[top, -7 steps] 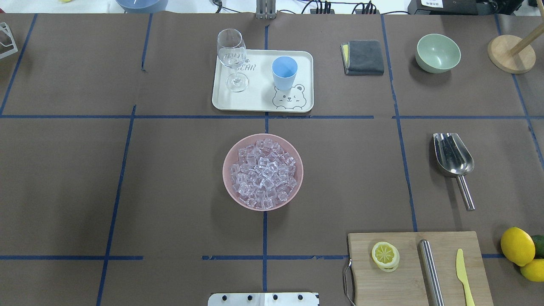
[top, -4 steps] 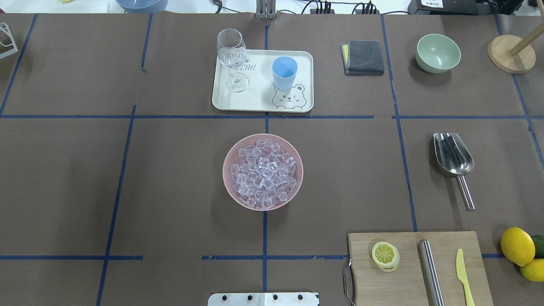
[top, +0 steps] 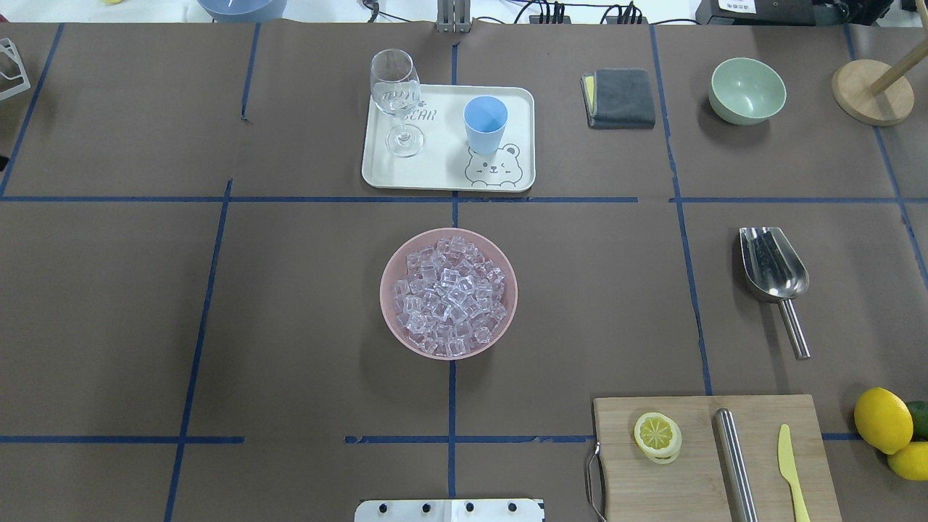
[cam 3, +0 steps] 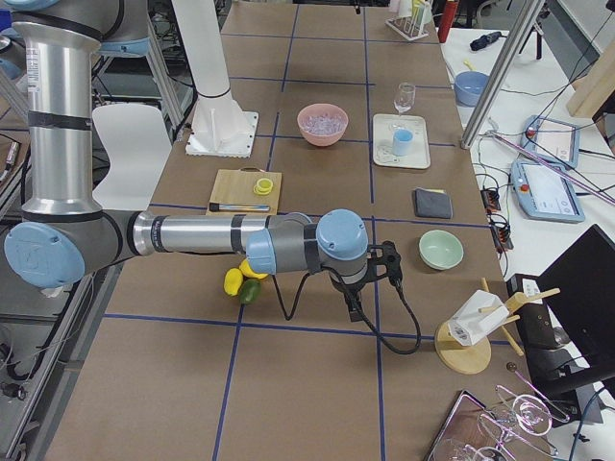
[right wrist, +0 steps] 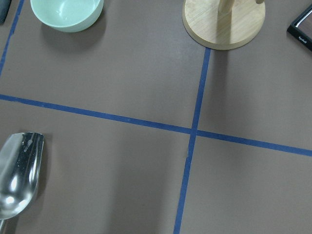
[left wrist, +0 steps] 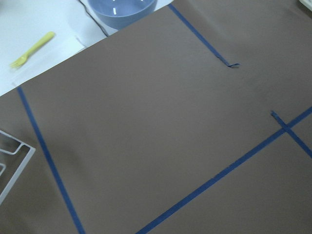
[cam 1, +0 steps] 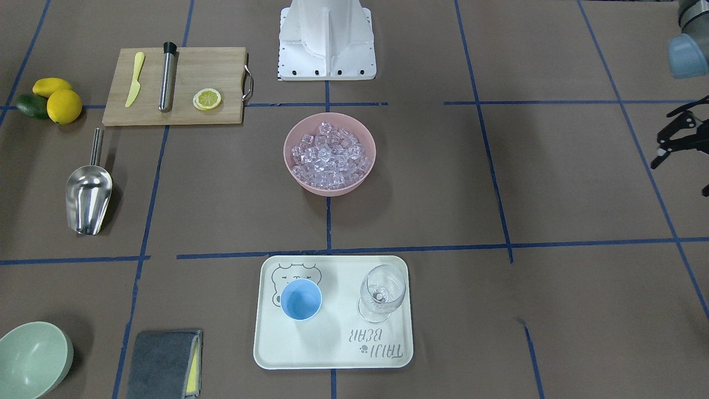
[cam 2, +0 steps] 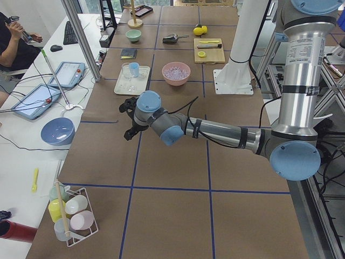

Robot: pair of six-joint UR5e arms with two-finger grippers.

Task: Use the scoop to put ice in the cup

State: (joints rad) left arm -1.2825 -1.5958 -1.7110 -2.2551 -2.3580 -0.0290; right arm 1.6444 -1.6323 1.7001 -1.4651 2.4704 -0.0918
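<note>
At the lower right of the overhead view, nearest the robot, a wooden cutting board (top: 696, 471) carries a lemon slice (top: 657, 435), a steel cylinder (top: 736, 464) and a yellow knife (top: 790, 464). Whole lemons (top: 882, 419) lie just beside the board at the right edge. In mid-frame, a pink bowl (top: 387, 304) at centre holds the ice (top: 449, 293), heaped to about the rim. The scoop (top: 772, 264) lies flat on the bench (top: 290, 304), well apart from the bowl toward the right edge. Its trough points to the top of the frame and its rod handle to the bottom, and no claw touches it. At about this depth, the left claw (cam 1: 667, 141) hangs at the right edge of the front-facing view over bare bench, fingers spread and holding nothing. The right claw (cam 3: 389, 259) appears only in the right side view, near frame centre, and it is spread open. In the upper centre of the overhead view, a cream tray (top: 442, 177) bears the cup (top: 485, 123), upright, with a wine glass (top: 395, 94) to its left. Along the top right lie a grey cloth (top: 623, 98), a green bowl (top: 747, 90) and a round wooden stand base (top: 866, 94).
</note>
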